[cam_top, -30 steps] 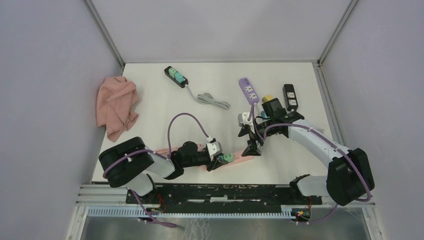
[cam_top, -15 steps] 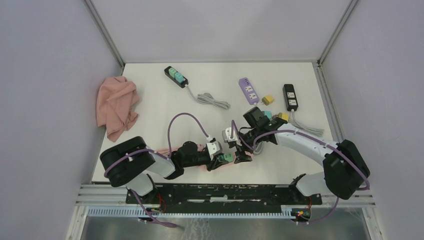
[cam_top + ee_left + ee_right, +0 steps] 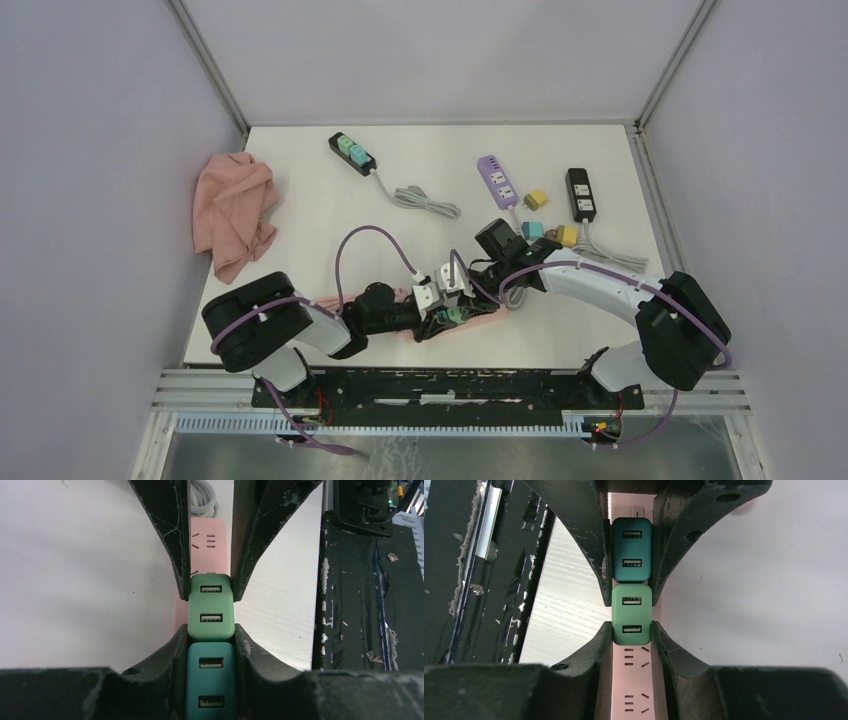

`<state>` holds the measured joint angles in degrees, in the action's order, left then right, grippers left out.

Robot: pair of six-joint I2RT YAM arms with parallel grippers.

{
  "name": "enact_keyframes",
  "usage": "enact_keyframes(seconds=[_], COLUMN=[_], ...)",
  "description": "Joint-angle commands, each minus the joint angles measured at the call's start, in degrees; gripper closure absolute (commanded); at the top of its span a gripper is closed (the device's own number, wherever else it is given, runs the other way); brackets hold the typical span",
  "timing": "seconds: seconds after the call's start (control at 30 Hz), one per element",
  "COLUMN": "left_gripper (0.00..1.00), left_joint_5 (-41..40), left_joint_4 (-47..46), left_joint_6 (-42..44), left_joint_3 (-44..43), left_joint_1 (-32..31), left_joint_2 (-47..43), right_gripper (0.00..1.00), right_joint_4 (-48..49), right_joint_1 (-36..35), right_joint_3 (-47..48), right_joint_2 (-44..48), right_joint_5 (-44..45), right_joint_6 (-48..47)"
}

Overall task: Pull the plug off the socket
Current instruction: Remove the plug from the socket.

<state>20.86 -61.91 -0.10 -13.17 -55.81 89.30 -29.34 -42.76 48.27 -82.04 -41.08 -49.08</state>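
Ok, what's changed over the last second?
The right claw swung left and toward the near edge, onto the pink strip, and now grips the green plug. The left claw stayed clamped on the teal plug. The cloth has not moved.

Bright, even light, soft shadows

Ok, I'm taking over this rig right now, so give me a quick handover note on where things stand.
Grippers: the left gripper is shut on the dark teal plug; the right gripper is shut on the light green plug beside it.
Things: both plugs are seated in the pink power strip.
Done: both grips are set.
Left: nothing is out yet. Probably pull the light green plug straight off while the left braces.
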Motion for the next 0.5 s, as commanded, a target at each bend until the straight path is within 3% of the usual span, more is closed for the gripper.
enact_keyframes(seconds=[0.0, 0.07, 0.2, 0.3, 0.47], left_gripper=[0.95, 0.9, 0.5, 0.3, 0.17], left_joint_5=[0.4, 0.1, -1.1, -2.7, -5.4], left_joint_4=[-7.0, -7.1, -7.4, -9.3, -10.6], left_joint_6=[-3.4, -3.4, -4.1, -4.3, -3.7], left_joint_3=[-0.3, -0.1, 1.1, 3.0, 6.0], left_joint_1=[0.0, 0.0, 0.1, 0.0, 0.1], left_joint_2=[0.3, 0.1, -0.8, -1.8, -4.9], right_gripper=[0.77, 0.85, 0.94, 0.97, 0.98], right_joint_4=[-0.4, -0.9, -1.8, -2.1, -2.7], right_joint_1=[-1.2, -1.2, -1.2, -1.2, -1.1], right_joint_3=[1.7, 2.1, 2.6, 2.7, 3.1], right_joint_2=[-1.0, -1.1, -1.4, -1.5, -1.5], right_joint_5=[1.6, 1.8, 2.2, 2.0, 2.0], right_joint_6=[0.5, 0.6, 0.3, 0.2, 0.0])
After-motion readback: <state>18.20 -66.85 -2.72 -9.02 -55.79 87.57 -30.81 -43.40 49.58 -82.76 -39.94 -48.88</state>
